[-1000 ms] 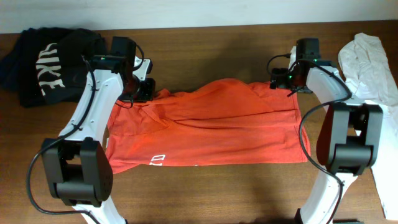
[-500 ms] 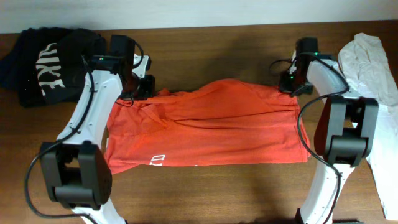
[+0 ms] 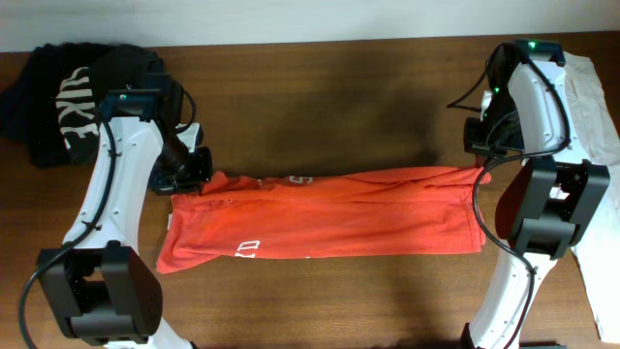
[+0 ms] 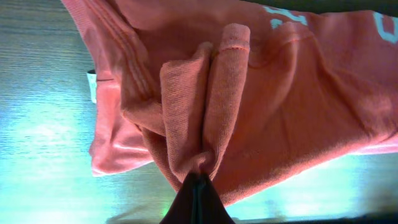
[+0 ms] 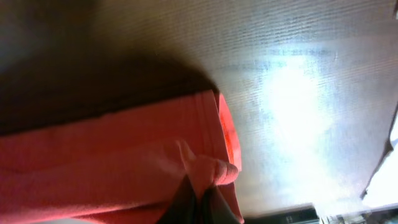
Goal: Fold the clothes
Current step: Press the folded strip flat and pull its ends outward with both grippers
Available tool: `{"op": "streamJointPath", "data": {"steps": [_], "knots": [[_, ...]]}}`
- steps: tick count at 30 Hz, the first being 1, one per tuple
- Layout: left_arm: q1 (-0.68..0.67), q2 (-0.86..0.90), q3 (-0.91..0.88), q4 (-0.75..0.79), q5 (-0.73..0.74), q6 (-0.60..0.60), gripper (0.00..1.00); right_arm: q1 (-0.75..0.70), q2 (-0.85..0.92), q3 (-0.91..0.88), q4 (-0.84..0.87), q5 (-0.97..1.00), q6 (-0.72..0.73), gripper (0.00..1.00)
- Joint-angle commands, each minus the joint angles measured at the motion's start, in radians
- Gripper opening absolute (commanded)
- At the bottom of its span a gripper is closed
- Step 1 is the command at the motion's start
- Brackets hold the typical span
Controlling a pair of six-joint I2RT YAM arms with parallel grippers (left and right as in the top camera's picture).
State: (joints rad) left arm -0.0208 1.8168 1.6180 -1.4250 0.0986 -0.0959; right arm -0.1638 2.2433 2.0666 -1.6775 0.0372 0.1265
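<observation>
Orange fabric T-shirt [image 3: 320,208] lies halved lengthwise, left tool [image 4: 198,182] and right tool [image 5: 199,188] each pinching a corner. Further folds judged outstanding.

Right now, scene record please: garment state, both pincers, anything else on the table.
garment: orange shirt, lying as a wide band across the table, one layer doubled over
left pincer: shut on the orange shirt's left end, with fabric bunched above the grip
right pincer: shut on the orange shirt's right end
other items: black garment at the far left; white garment along the right edge
fold status: not finished, both ends held
</observation>
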Motion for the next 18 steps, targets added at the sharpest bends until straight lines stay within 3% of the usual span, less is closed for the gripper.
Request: {"op": "streamJointPath", "data": {"steps": [1,6,12,16,17,18], "knots": [[0.002,-0.011,-0.09,0.029,-0.047,-0.009,0.0,-0.008,-0.025,0.013,-0.022,0.043,-0.01,0.04],[0.007,-0.01,-0.289,0.166,-0.043,-0.01,0.0,-0.006,-0.063,-0.009,-0.022,-0.035,-0.01,0.04],[0.085,0.0,-0.295,0.179,-0.043,-0.009,0.0,-0.008,-0.154,-0.285,0.024,-0.022,-0.005,0.06],[0.093,0.001,-0.296,0.153,-0.034,-0.009,0.01,-0.008,-0.154,-0.407,0.101,-0.021,-0.005,0.15],[0.093,0.001,-0.296,0.146,-0.033,-0.009,0.05,-0.008,-0.154,-0.407,0.098,-0.021,-0.006,0.47],[0.093,0.001,-0.296,0.112,-0.032,-0.009,0.17,-0.008,-0.154,-0.406,0.099,-0.015,-0.006,0.99]]}}
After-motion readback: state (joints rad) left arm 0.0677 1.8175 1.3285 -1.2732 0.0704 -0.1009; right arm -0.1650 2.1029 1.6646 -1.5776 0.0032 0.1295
